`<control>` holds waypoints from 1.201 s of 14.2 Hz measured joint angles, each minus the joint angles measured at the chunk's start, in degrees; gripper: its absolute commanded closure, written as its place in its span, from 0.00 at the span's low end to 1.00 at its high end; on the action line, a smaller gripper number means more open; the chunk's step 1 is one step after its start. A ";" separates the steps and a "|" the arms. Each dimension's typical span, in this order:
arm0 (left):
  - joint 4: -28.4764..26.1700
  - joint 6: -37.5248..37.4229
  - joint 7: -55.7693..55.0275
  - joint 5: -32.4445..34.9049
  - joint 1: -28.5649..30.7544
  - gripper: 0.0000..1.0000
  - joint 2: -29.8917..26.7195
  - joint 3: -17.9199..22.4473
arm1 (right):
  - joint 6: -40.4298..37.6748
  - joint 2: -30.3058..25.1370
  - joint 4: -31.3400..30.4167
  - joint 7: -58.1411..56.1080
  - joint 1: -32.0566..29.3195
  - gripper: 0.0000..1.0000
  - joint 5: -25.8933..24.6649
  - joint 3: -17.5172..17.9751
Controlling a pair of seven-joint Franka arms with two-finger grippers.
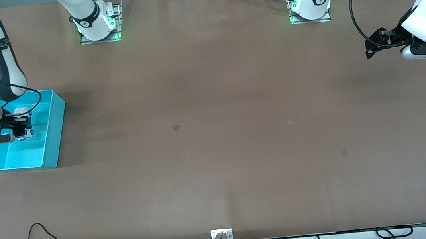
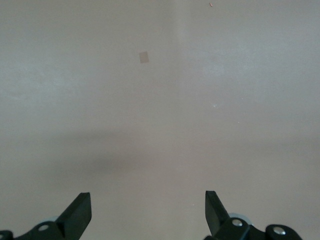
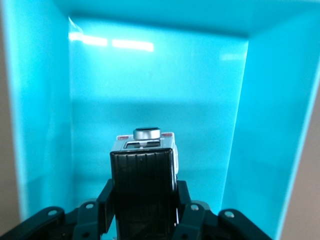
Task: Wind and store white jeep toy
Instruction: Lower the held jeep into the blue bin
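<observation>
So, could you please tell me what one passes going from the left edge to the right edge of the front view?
Right gripper shut on the jeep over the blue bin → small tape square on the table → second tape square → left gripper, open and waiting.

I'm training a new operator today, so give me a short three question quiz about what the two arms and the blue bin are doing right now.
1. True or false: the right gripper is shut on the white jeep toy.
2. What is the right gripper over? A) bare table B) the blue bin C) a robot base
3. Fill in: the left gripper, waiting over the table at the left arm's end, has its jaws ____.

Key: 1 true; 2 B; 3 open.
</observation>
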 measured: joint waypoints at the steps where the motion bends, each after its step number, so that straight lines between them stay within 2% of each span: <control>1: 0.00 0.00 0.00 0.00 0.00 0.00 0.00 0.00 | 0.97 0.00 -1.15 -0.03 -0.67 1.00 0.00 0.00; 7: 0.00 -0.32 0.00 0.00 0.18 0.00 0.00 0.13 | 7.73 1.04 -5.36 -0.45 -2.77 1.00 0.00 0.02; 15: 0.00 -0.65 0.05 0.00 0.25 0.00 0.00 0.73 | 9.79 4.39 -5.93 -0.45 -3.32 1.00 2.21 0.34; 16: 0.00 -0.77 0.05 0.00 0.25 0.00 0.00 0.73 | 9.79 4.38 -5.93 -0.45 -3.38 0.93 2.47 0.34; 17: 0.00 -0.83 0.05 0.00 0.25 0.00 0.00 0.73 | 9.79 4.39 -5.93 -0.45 -3.41 0.76 2.74 0.35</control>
